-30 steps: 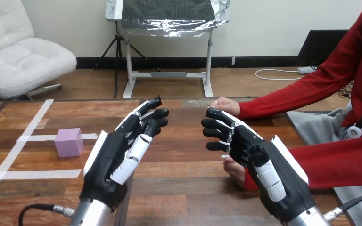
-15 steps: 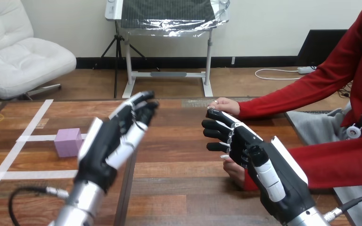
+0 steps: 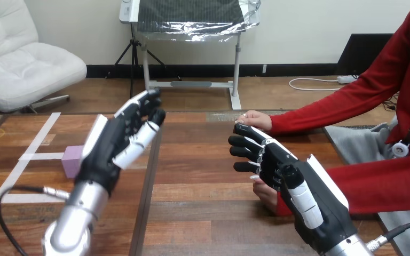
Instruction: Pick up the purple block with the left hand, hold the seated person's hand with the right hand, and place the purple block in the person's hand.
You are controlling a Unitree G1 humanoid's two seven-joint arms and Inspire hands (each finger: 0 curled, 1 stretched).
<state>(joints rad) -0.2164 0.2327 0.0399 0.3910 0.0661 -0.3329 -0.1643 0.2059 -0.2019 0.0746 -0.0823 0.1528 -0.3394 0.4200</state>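
Purple block (image 3: pixel 70 161) on the wooden table (image 3: pixel 203 178) — not picked up
Left hand (image 3: pixel 108 151) hangs open in front of it, right hand (image 3: pixel 280 166) open beside the person's nearer hand (image 3: pixel 267 196)

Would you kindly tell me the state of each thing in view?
left hand, open, raised, empty.
purple block, on the table, unheld, partly behind the left hand.
person's near hand, on the table, mostly hidden.
right hand, open, empty, over the person's near hand.
person's far hand, resting on the table.
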